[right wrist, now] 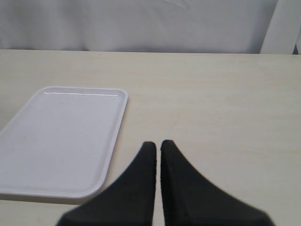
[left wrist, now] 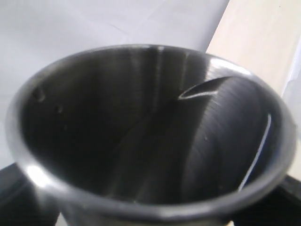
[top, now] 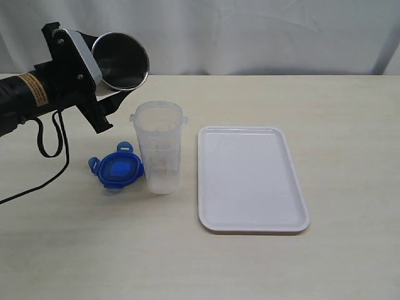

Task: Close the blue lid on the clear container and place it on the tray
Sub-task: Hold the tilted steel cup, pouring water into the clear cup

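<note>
The clear container stands upright and uncovered on the table, just left of the white tray. Flat on the table against the container's left side lies the blue lid. My left gripper hovers behind them at the far left, shut on a steel cup that is tipped on its side. The cup's dark inside fills the left wrist view. In the right wrist view, my right gripper is shut on nothing, low over bare table beside the tray. It is outside the exterior view.
A black cable loops from the left arm down onto the table left of the lid. White cloth hangs behind the table's far edge.
</note>
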Available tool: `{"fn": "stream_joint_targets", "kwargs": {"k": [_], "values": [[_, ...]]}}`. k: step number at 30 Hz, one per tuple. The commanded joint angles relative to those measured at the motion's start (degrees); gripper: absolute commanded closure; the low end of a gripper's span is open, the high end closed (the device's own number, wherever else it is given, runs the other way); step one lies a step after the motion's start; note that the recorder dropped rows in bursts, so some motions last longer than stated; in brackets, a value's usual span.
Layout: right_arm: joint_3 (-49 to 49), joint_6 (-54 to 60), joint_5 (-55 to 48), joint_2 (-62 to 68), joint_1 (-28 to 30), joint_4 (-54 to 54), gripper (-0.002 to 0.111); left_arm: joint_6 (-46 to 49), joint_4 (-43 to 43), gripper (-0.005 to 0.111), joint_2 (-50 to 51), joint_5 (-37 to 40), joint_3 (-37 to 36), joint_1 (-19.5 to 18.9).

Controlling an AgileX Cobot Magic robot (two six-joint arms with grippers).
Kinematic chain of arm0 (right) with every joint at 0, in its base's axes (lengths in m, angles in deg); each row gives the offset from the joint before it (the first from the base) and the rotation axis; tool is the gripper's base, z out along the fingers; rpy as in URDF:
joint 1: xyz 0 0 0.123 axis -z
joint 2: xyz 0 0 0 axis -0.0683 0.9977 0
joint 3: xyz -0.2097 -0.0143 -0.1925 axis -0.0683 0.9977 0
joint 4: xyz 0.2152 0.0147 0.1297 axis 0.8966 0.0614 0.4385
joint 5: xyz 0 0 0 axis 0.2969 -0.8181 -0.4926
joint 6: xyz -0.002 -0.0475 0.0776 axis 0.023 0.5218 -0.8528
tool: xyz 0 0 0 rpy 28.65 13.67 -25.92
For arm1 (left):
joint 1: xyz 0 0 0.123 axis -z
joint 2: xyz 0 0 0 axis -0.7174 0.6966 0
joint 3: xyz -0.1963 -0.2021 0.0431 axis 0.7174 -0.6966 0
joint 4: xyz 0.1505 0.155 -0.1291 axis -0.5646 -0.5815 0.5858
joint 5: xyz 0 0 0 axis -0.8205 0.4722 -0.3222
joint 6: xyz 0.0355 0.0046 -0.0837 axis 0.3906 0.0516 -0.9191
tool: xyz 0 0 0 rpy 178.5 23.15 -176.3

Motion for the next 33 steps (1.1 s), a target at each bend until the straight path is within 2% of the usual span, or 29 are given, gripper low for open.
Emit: {"fn": "stream_joint_targets", "kwargs": {"k": [1, 33], "values": [[0.13, 0.21, 0.19, -0.28, -0.11, 0.03, 0.104, 0.35, 0.99, 0.107, -0.95, -2.98, 0.72, 0.10], [0.13, 0.21, 0.19, -0.28, -0.11, 0.03, 0.104, 6.28, 0.56, 0.107, -0.95, -3.21, 0.72, 0.10]]}}
